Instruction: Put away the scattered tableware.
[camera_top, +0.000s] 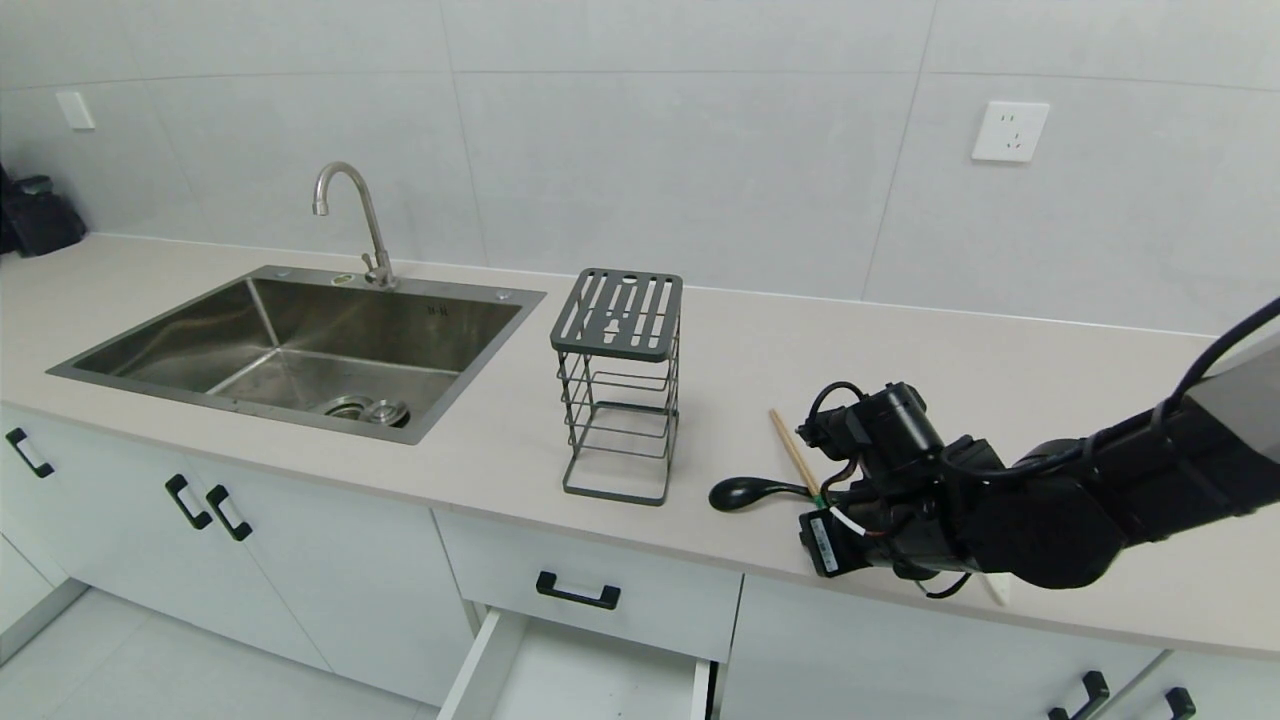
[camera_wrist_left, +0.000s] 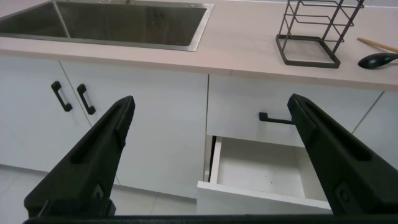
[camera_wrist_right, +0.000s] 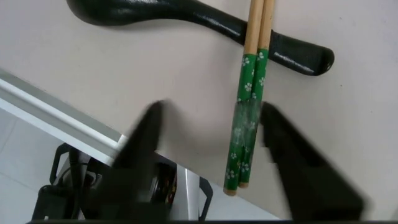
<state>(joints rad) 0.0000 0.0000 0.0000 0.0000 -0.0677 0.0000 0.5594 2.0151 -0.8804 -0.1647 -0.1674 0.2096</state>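
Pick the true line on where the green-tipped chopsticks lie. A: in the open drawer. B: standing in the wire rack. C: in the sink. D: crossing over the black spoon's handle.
D: in the right wrist view the chopsticks lie across the handle of the black spoon, both on the counter.

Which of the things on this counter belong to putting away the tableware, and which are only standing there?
For the job:
- chopsticks
- black spoon
- right gripper, closing on the chopsticks
- wire rack and open drawer, each a possible place for them

Not for the job:
- sink
- faucet
- wall socket
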